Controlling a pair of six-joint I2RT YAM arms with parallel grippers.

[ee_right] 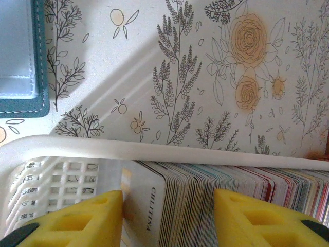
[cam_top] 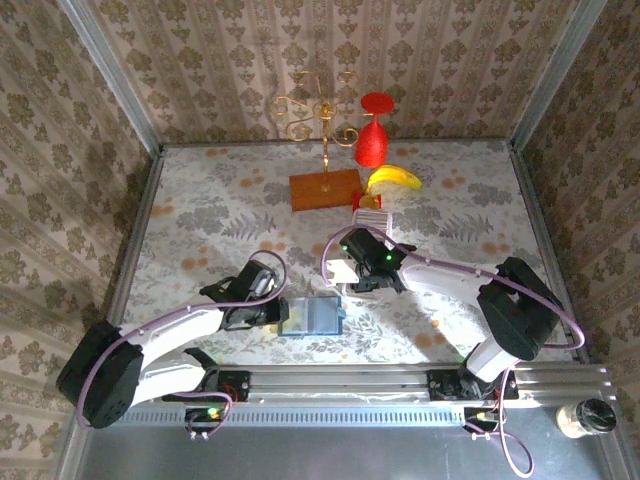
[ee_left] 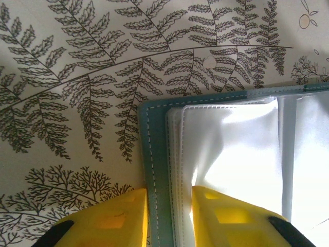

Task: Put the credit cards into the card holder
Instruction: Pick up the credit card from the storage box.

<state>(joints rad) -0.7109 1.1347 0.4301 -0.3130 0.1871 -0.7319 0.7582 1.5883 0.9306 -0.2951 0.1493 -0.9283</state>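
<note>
The card holder is a teal wallet lying open on the flowered tablecloth near the front middle. My left gripper is closing on its left edge. In the left wrist view the yellow fingers stand apart on either side of the teal cover's border and the edges of its pale inner sleeves. The credit cards stand edge-on in a long white rack. My right gripper straddles a bunch of them at the rack's near end, one pad against the front card and the other among the cards. The holder's corner shows at upper left.
Behind the rack stand an orange-brown wooden block with a gold wire stand, a red goblet and a banana. Patterned walls close in three sides. A jar sits beyond the front rail at right.
</note>
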